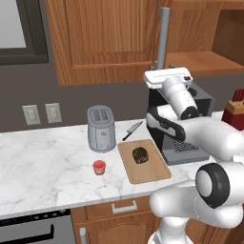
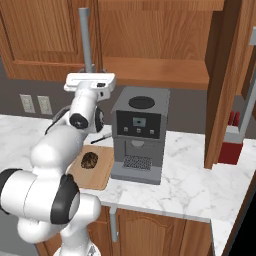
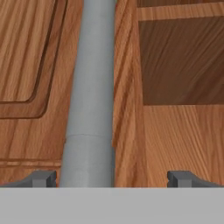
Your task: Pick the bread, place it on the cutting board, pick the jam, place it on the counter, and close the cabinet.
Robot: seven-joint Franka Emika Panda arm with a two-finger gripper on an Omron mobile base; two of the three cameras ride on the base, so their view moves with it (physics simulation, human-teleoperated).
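Observation:
The dark brown bread [image 1: 139, 155] lies on the tan cutting board [image 1: 144, 161], which also shows beside the arm [image 2: 102, 167] with the bread [image 2: 89, 160] on it. The red jam [image 1: 99, 167] stands on the white marble counter [image 1: 43, 162], left of the board. My gripper [image 1: 158, 68] is raised at the bottom of the cabinet [image 1: 105, 38], open, with the left door's grey bar handle [image 3: 89, 100] between its fingertips, close to the left one [image 3: 43, 178]. The cabinet's right door [image 2: 225, 85] stands swung out, and the shelf [image 2: 155, 72] inside is bare.
A silver toaster [image 1: 101, 128] and a knife [image 1: 132, 130] sit behind the board. A dark coffee machine [image 2: 137, 135] stands right of it under the open shelf. A red knife block [image 1: 235, 110] is at the far right. Wall outlets [image 1: 42, 113] are at the left.

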